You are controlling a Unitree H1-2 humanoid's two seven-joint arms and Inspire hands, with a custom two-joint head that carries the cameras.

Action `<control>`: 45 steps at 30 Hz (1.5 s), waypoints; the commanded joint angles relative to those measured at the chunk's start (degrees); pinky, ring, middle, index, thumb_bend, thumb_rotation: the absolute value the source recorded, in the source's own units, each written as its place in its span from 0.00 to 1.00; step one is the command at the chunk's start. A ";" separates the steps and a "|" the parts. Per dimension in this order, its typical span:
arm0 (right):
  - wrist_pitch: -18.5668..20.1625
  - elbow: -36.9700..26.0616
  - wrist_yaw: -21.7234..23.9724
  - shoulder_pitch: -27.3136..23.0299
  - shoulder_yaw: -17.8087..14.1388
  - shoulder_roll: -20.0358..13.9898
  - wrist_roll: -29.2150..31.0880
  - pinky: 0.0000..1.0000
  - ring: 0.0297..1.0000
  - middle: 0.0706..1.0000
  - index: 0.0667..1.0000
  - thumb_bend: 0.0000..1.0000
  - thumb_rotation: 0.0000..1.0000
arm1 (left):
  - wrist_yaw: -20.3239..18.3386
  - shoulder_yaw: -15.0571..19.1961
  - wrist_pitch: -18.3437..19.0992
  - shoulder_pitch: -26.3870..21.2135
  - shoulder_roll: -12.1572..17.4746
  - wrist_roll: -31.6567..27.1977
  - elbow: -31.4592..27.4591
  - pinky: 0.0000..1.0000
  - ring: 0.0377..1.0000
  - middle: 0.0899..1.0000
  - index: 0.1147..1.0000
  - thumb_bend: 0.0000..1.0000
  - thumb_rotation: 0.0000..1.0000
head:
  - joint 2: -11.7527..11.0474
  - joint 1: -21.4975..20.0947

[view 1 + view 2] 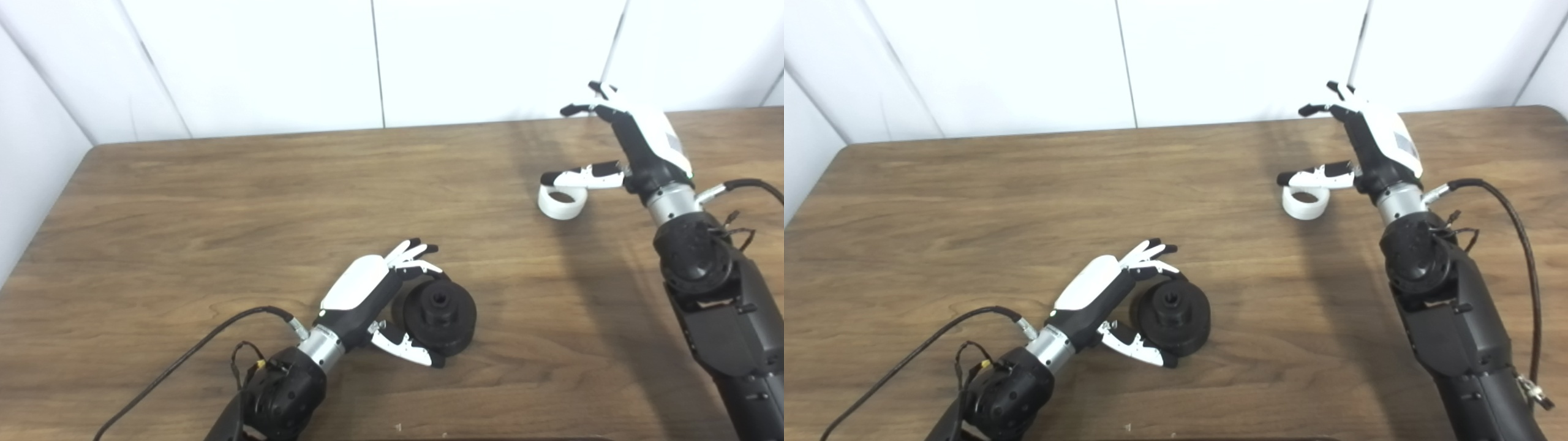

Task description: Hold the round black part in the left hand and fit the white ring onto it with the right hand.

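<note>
Left hand cupping black part, right hand spread over white ring

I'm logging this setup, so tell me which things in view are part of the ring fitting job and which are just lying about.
Part of the job:
round black part, on the table, left hand cupped around it
white ring, on the table under the thumb of the open right hand

Just lying about:
nothing loose; only the wooden table and the arms' cables
</note>
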 commanded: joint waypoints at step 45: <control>-4.64 13.77 -1.92 -5.80 1.41 -2.69 0.16 1.00 1.00 0.90 0.45 0.53 0.14 | -0.95 -0.64 0.24 1.42 -0.01 2.17 3.31 0.86 0.99 0.94 0.62 0.86 0.24 | -0.68 0.40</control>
